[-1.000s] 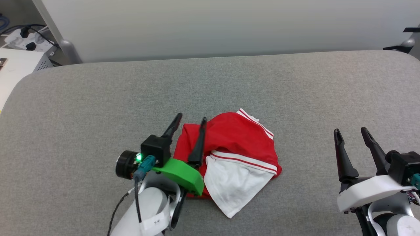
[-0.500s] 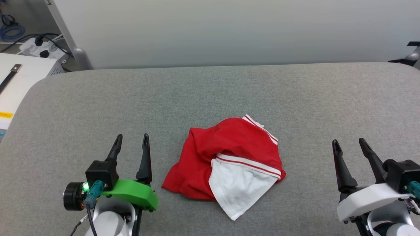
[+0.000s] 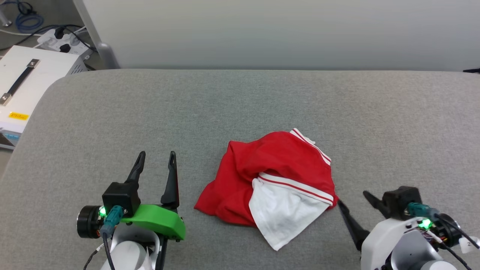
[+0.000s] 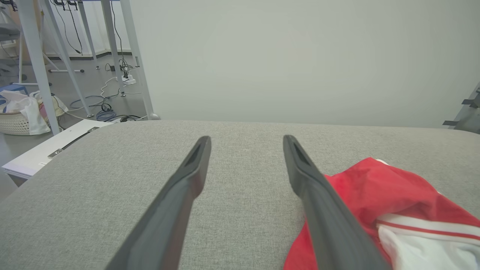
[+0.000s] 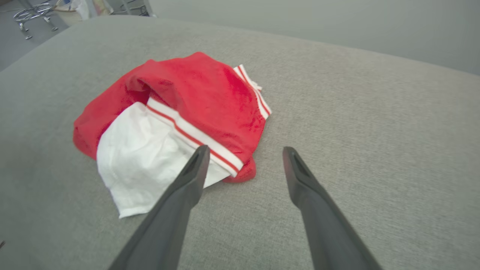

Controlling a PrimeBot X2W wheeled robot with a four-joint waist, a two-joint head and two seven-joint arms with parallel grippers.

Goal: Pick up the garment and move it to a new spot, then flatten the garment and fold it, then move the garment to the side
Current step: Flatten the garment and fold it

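The garment (image 3: pixel 262 165) lies crumpled in a heap on the grey counter (image 3: pixel 240 101), toward its near edge. The red cloth is uppermost, striped trim shows, and a white sleeve spills out on the near side. The left hand (image 3: pixel 157 154) hovers to the garment's left, clear of the cloth, its fingers spread wide and empty. The right hand (image 3: pixel 352 198), equally wide and empty, sits just right of the garment. One fingertip is close by the red hem, but it does not touch.

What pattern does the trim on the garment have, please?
White with thin red stripes along the trim of the garment; clearest in the right wrist view.
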